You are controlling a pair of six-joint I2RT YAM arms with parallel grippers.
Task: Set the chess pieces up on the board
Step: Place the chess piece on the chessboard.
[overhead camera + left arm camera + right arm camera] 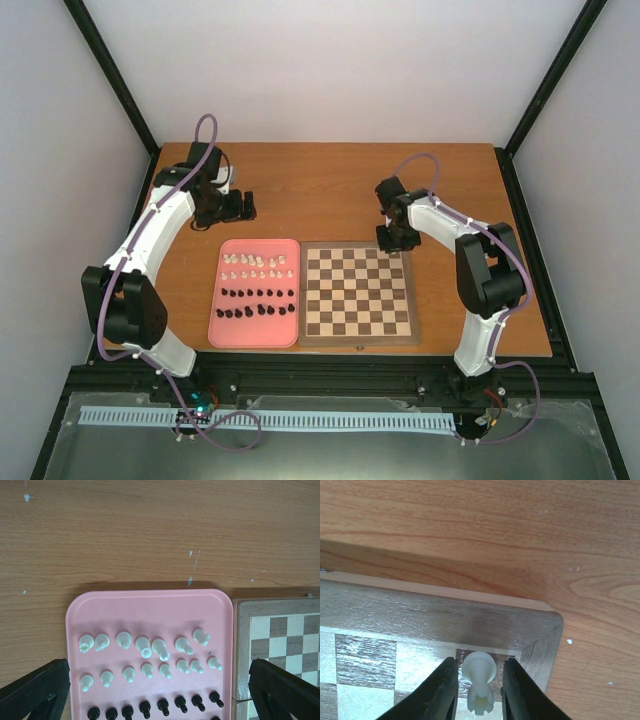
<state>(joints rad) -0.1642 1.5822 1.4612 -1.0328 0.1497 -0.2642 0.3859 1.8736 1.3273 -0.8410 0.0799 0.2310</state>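
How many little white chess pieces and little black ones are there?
Small white plastic chess pieces: 16 (15 on the pink plastic tray, 1 at a corner of the brown-and-cream wooden chessboard)
Small black plastic chess pieces: 16, all on the tray
Total: 32

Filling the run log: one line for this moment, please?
right gripper: open, astride white piece on far-right corner square of board | left gripper: open, empty, beyond pink tray | other pieces: on tray

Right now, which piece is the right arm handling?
Start at the far right corner of the board. On that corner square, a white piece sits between the fingers of the right gripper. It is the only piece on the board.
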